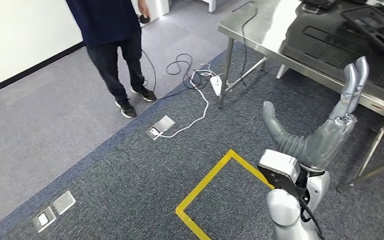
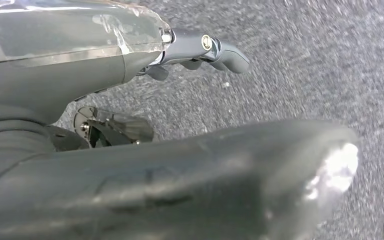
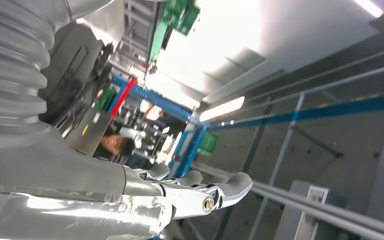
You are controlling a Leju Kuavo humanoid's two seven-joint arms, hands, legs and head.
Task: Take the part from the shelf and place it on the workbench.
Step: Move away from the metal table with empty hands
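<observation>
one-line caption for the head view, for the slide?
Right hand raised open beside the steel workbench; a person stands on the grey floor.

industrial workshop/test lab | steel workbench [image 1: 260, 30] w/ black moulded parts [image 1: 330, 45] | yellow floor tape [image 1: 205, 187] | floor sockets [image 1: 161, 127] | loose cables [image 1: 190, 75]

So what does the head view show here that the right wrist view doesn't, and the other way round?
Head view alone: a person in dark clothes and black trainers standing on the grey carpet, a white power strip with its cable, yellow floor tape, and the steel workbench carrying dark grey moulded plastic parts.

Right wrist view alone: blue-framed racking, bright ceiling lights and a grey metal rail.

Both: the right hand, raised, fingers apart, holding nothing.
</observation>
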